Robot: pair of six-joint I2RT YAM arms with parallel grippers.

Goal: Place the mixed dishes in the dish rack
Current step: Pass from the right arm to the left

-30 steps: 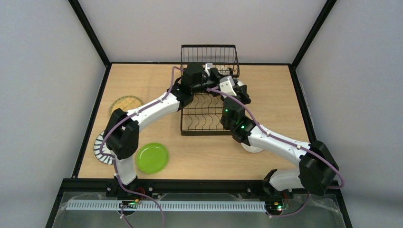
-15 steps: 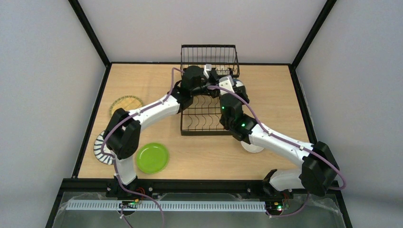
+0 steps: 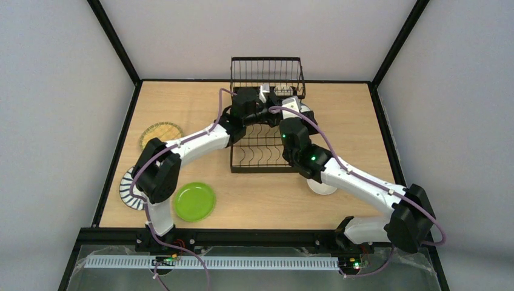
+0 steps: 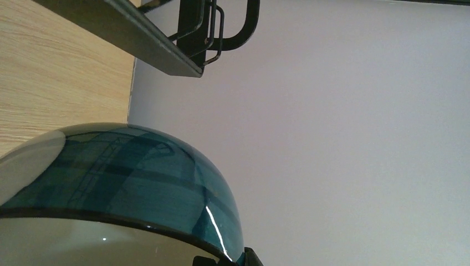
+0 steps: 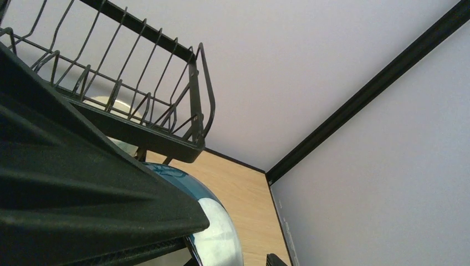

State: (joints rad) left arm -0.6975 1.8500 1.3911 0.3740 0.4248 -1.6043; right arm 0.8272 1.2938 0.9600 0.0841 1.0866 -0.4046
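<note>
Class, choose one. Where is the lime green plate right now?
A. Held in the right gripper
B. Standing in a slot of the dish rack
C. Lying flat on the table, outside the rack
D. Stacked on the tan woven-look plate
C: the lime green plate lies flat on the table, apart from the dish rack.

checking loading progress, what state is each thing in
dish rack: standing on table
blue bowl: held at its rim beside the basket
left hand: shut on the blue bowl
right hand: open, blue bowl's edge between fingers
lime green plate: flat on table
tan woven plate: flat on table
striped plate: flat, partly under left arm
white bowl: on table, partly under right arm
</note>
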